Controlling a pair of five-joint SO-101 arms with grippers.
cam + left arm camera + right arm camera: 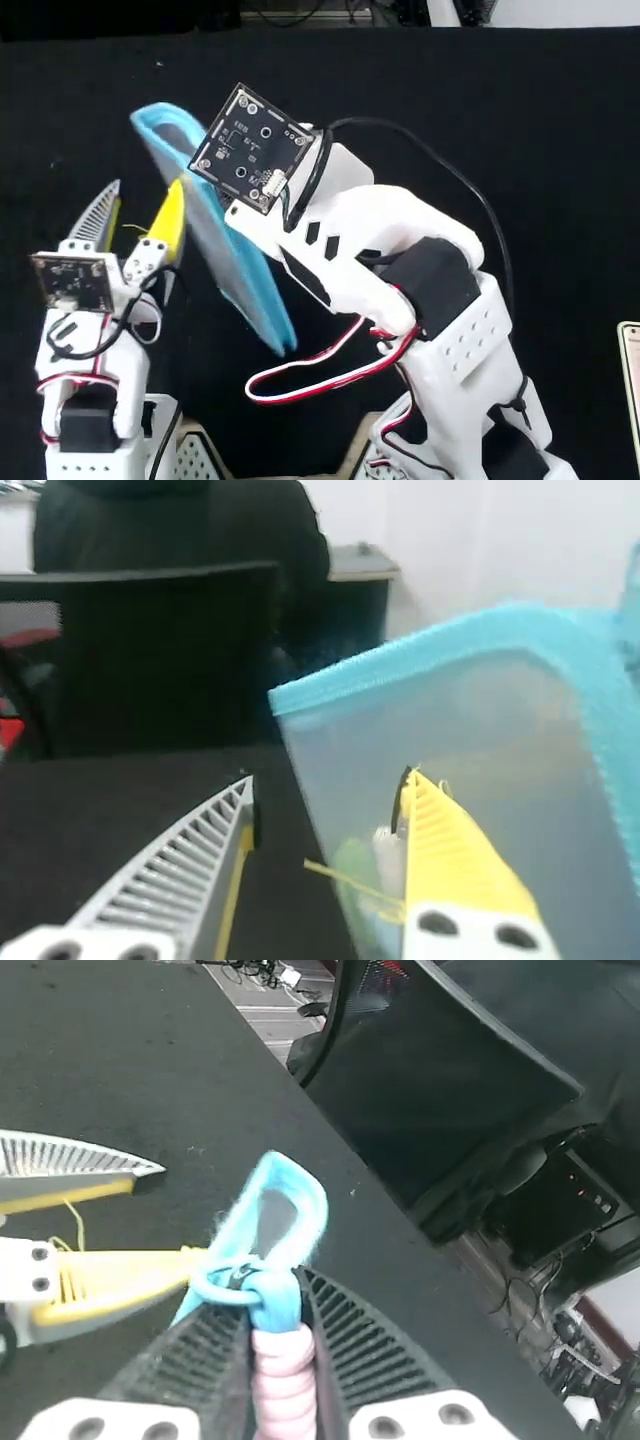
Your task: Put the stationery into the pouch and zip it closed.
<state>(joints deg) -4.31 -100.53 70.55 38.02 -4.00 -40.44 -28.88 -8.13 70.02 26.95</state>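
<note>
- Right wrist view: the right gripper [272, 1300] is clamped on the blue zip edge of the pouch [285, 1167]. Both dark ribbed fingers [350, 1345] press in from either side.
- A pink ribbed thing [283, 1370] sits between those fingers, just behind the blue edge; what it is cannot be told.
- Beyond the grip, the pouch's blue rim stands up as a narrow loop with a dark opening inside it.
- In the high view the pouch [225, 260] hangs above the table [520, 120]. It is tilted, with its blue border running from upper left down to a lower corner near the middle.
- The right arm's camera board [250, 150] sits over the pouch's upper part, and red and white wires [310, 375] loop below the arm.
- The left gripper [148, 190] is just beside the pouch, with its fingers spread apart and nothing between them.
- In the left wrist view the left gripper's [327, 778] grey finger [180, 870] stands over bare black table. Its yellow finger [450, 870] lies against the pouch's [470, 740] clear wall, so the pouch is outside the gap.
- The right wrist view shows the tip of that yellow finger [120, 1280] meeting the blue edge close to the right gripper's hold.
- Pale green and white shapes [365, 865] show through the clear wall, low in the pouch; they are too blurred to name.
- A black chair [150, 650] stands beyond the table's far edge.
</note>
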